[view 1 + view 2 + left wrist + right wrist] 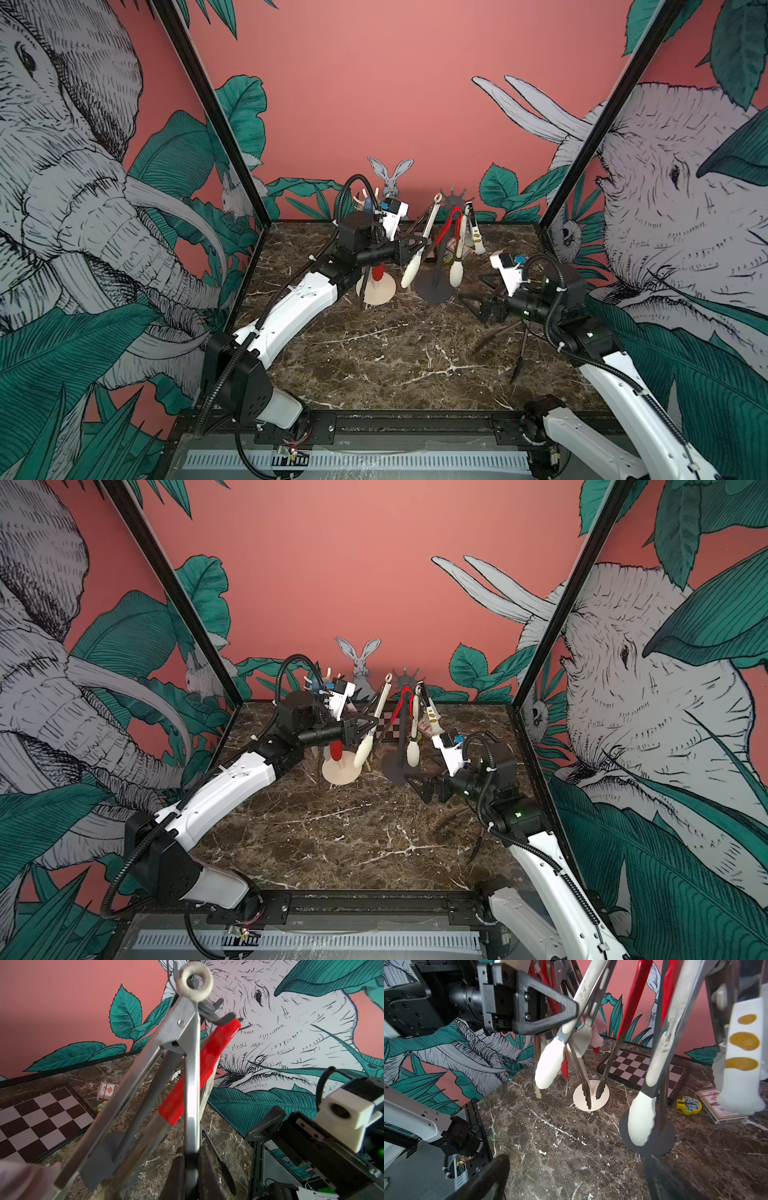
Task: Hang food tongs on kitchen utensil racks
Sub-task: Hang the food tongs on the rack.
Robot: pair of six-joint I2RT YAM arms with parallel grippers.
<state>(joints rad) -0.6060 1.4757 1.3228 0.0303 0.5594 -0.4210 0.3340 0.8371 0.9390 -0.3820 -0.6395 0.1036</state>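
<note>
Steel tongs (180, 1028) (cream ring (196, 995)), V-shaped.

I can read no words or numbers here. The small box (716, 1112) carries red printing, but too blurred for me.

Hanging tongs (456, 271) crowd both racks (434, 294); the tabletop's (386, 357) near middle lies open.
</note>
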